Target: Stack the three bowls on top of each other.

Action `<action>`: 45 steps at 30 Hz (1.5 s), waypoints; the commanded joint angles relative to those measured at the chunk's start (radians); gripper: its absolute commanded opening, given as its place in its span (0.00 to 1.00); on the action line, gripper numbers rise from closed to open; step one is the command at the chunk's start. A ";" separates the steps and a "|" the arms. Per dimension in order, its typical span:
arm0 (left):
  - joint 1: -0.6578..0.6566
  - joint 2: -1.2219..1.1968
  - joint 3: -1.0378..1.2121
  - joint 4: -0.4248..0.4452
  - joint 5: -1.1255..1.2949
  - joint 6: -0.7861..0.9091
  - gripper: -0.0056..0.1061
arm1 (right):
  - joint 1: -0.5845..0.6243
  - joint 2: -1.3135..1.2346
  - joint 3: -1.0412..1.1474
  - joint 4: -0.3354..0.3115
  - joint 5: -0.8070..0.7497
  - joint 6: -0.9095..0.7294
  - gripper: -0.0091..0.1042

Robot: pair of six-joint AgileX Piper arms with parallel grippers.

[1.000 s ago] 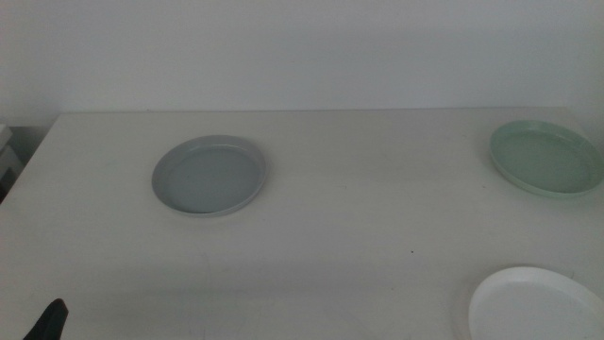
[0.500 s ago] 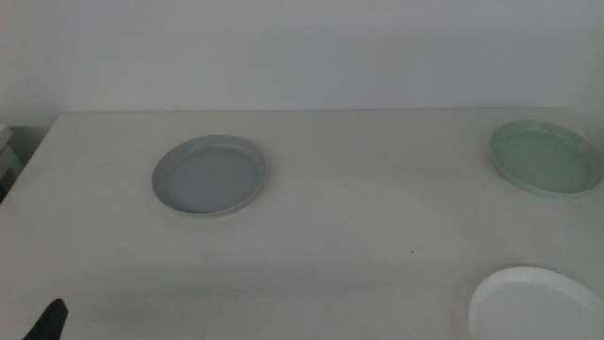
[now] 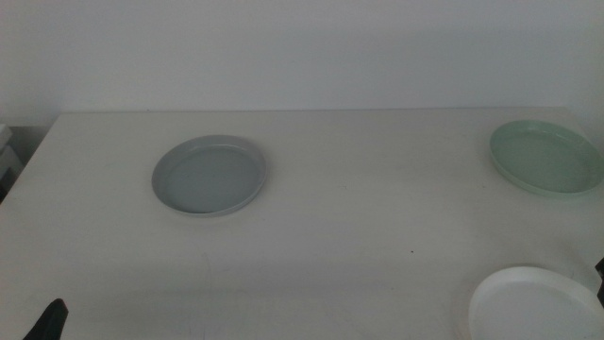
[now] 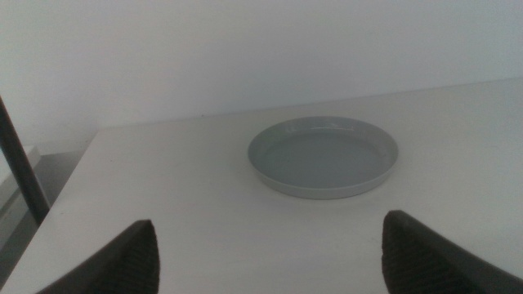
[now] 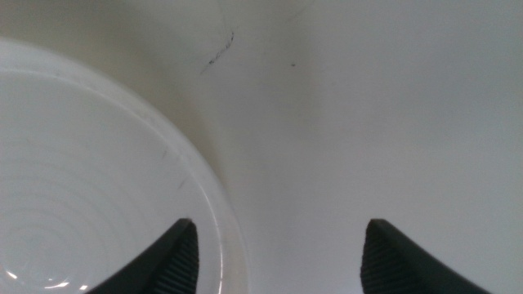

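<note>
Claw positions are barely showing in the middle view: the left claw [image 3: 49, 321] is appearing only as a dark tip at the near left corner, and a dark sliver at the right edge, just above the white bowl [image 3: 535, 304], is too small to identify. On the pale surface [image 3: 359, 208], the grey-blue bowl [image 3: 209, 176] is sitting left of centre, toward the far side. The mint green bowl [image 3: 546, 157] is resting at the far right, partly cut by the frame. The white bowl is lying at the near right corner, also cut by the frame. All three bowls are standing well apart, none stacked.

Left wrist view: the left claw [image 4: 282, 253] is showing its two dark jaws spread wide, with nothing between them. The grey-blue bowl [image 4: 324, 155] is sitting flat on the surface [image 4: 163, 188] ahead of the jaws, apart from them, its low rim fully visible. A dark slanted bar [image 4: 20, 163] is crossing one side of the picture.

Right wrist view: the right claw [image 5: 280, 255] is pointing down at the surface [image 5: 392, 114], jaws spread and holding nothing. One jaw is hanging over the rim of the white bowl [image 5: 90, 188], the other over bare surface just beside the bowl. Contact with the rim cannot be determined.
</note>
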 commanded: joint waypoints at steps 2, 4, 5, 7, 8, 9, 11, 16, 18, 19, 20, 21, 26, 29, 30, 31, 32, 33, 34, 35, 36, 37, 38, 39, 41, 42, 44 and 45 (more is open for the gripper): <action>0.002 -0.014 -0.005 -0.006 -0.072 -0.007 0.99 | -0.008 -0.003 -0.021 0.011 -0.006 -0.013 0.48; 0.002 -0.014 -0.005 -0.006 -0.072 -0.007 0.99 | -0.008 0.012 -0.021 0.013 -0.006 -0.013 0.46; 0.002 -0.014 -0.005 -0.006 -0.072 -0.007 0.99 | -0.008 0.019 -0.021 0.013 -0.004 -0.014 0.45; 0.002 -0.014 -0.005 -0.006 -0.072 -0.007 0.99 | -0.008 0.028 -0.021 0.016 -0.004 -0.014 0.43; 0.002 -0.014 -0.005 -0.006 -0.072 -0.007 0.99 | -0.008 0.035 -0.021 0.021 -0.004 -0.014 0.42; 0.002 -0.014 -0.005 -0.006 -0.072 -0.007 0.99 | -0.008 0.037 -0.021 0.025 -0.005 -0.014 0.41; 0.002 -0.014 -0.005 -0.006 -0.072 -0.008 0.99 | -0.008 0.047 -0.021 0.029 -0.004 -0.014 0.38; 0.002 -0.014 -0.005 -0.006 -0.072 -0.008 0.99 | -0.008 0.057 -0.021 0.035 -0.008 -0.021 0.31; 0.002 -0.014 -0.005 -0.006 -0.072 -0.008 0.99 | -0.008 0.067 -0.021 0.038 -0.008 -0.021 0.29; 0.002 -0.014 -0.005 -0.006 -0.072 -0.008 0.99 | -0.008 0.071 -0.021 0.039 -0.008 -0.021 0.27; 0.002 -0.014 -0.005 -0.006 -0.072 -0.008 0.99 | -0.008 0.076 -0.021 0.041 -0.008 -0.021 0.26; 0.002 -0.014 -0.005 -0.006 -0.072 -0.008 0.99 | -0.008 0.078 -0.021 0.042 -0.008 -0.021 0.25; 0.002 -0.014 -0.005 -0.006 -0.072 -0.008 0.99 | -0.008 0.087 -0.021 0.059 -0.017 -0.036 0.20; 0.002 -0.014 -0.005 -0.006 -0.072 -0.008 0.99 | -0.008 0.087 -0.021 0.060 -0.018 -0.039 0.15; 0.002 -0.014 -0.005 -0.006 -0.072 -0.008 0.99 | -0.008 0.087 -0.021 0.060 -0.018 -0.039 0.12; 0.002 -0.014 -0.005 -0.006 -0.072 -0.008 0.99 | -0.008 0.087 -0.021 0.060 -0.017 -0.039 0.10; 0.002 -0.014 -0.005 -0.006 -0.072 -0.008 0.99 | -0.008 0.085 -0.021 0.060 -0.011 -0.039 0.08; 0.002 -0.014 -0.005 -0.006 -0.072 -0.008 0.99 | -0.006 0.080 -0.022 0.060 -0.006 -0.038 0.07; 0.002 -0.014 -0.005 -0.006 -0.072 -0.008 0.99 | -0.004 0.070 -0.022 0.061 -0.001 -0.037 0.07; 0.002 -0.014 -0.005 -0.006 -0.072 -0.008 0.99 | 0.001 0.054 -0.022 0.064 0.006 -0.033 0.07; 0.002 -0.014 -0.005 -0.006 -0.072 -0.008 0.99 | 0.007 0.038 -0.022 0.067 0.017 -0.026 0.07; 0.002 -0.014 -0.005 -0.006 -0.072 -0.008 0.99 | 0.013 0.016 -0.022 0.074 0.023 -0.022 0.07; 0.002 -0.014 -0.005 -0.006 -0.072 -0.008 0.99 | 0.018 -0.009 -0.022 0.084 0.027 -0.014 0.07; 0.002 -0.014 -0.005 -0.006 -0.072 -0.008 0.99 | 0.026 -0.029 -0.022 0.096 0.033 -0.003 0.07; 0.002 -0.014 -0.005 -0.006 -0.072 -0.008 0.99 | 0.053 -0.081 -0.024 0.125 0.049 0.025 0.07; 0.002 -0.014 -0.005 -0.006 -0.072 -0.008 0.99 | 0.065 -0.106 -0.024 0.134 0.053 0.038 0.07; 0.002 -0.014 -0.005 -0.006 -0.072 -0.008 0.99 | 0.099 -0.150 -0.028 0.151 0.065 0.066 0.07; 0.002 -0.014 -0.005 -0.006 -0.072 -0.008 0.99 | 0.114 -0.162 -0.035 0.157 0.078 0.081 0.07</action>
